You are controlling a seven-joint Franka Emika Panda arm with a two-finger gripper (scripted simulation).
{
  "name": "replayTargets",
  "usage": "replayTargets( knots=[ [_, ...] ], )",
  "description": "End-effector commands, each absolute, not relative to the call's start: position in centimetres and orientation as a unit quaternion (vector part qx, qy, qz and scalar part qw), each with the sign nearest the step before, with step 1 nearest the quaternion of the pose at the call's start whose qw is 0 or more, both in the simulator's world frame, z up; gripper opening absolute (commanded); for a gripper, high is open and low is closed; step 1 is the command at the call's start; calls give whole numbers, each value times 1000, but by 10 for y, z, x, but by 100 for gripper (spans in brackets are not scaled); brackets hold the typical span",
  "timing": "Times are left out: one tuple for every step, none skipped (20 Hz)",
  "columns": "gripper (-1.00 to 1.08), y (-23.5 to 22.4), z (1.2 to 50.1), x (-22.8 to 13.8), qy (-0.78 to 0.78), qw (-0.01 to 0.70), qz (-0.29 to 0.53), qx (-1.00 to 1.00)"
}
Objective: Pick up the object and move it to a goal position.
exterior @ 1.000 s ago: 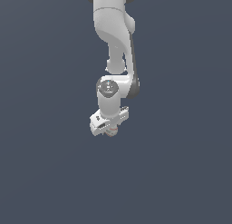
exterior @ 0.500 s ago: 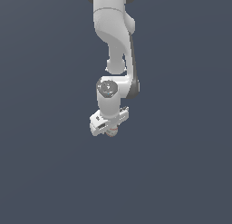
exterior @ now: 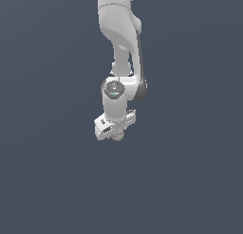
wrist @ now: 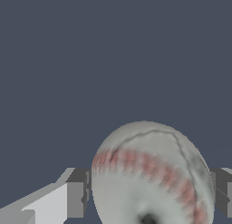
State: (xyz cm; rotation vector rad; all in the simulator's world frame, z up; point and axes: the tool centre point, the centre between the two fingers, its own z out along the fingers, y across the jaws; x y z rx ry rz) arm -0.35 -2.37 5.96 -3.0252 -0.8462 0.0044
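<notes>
Pale grey-white with a curved row of reddish stitch marks, the ball (wrist: 152, 177) sits between my fingers (wrist: 149, 198), which are closed in on it from both sides. In the wrist view, one dark grey pad (wrist: 78, 198) is pressed up against one side of the ball and the other pad (wrist: 223, 196) shows at its opposite side, so I have it clamped. In the exterior view my arm (exterior: 121, 43) hangs straight down from the top edge of the picture, with the white hand tilted at its end and the ball (exterior: 117, 135) just peeping out beneath it. Everything around is one flat slate-blue field; I cannot tell whether the ball is resting on anything.
</notes>
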Motion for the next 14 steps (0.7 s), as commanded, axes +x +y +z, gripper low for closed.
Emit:
replayTargets(
  knots=[
    [-100, -21, 71, -4, -270, 0, 0, -963],
    [-100, -19, 77, -5, -270, 0, 0, -963],
    [-100, -18, 83, -5, -270, 0, 0, -963],
    [-100, -16, 89, -6, -270, 0, 0, -963],
    [-100, -14, 97, -7, -270, 0, 0, -963],
    [-100, -12, 105, -8, -270, 0, 0, -963],
    [-100, -10, 113, -9, -270, 0, 0, -963],
    [-100, -8, 120, -10, -270, 0, 0, -963],
    [-100, -6, 128, -11, -270, 0, 0, -963],
    [-100, -4, 134, -11, -270, 0, 0, -963],
    [-100, -3, 140, -12, -270, 0, 0, -963],
    [-100, -1, 146, -12, -270, 0, 0, -963],
    [-100, 0, 151, -13, -270, 0, 0, -963],
    [-100, 1, 155, -13, -270, 0, 0, -963]
  ],
)
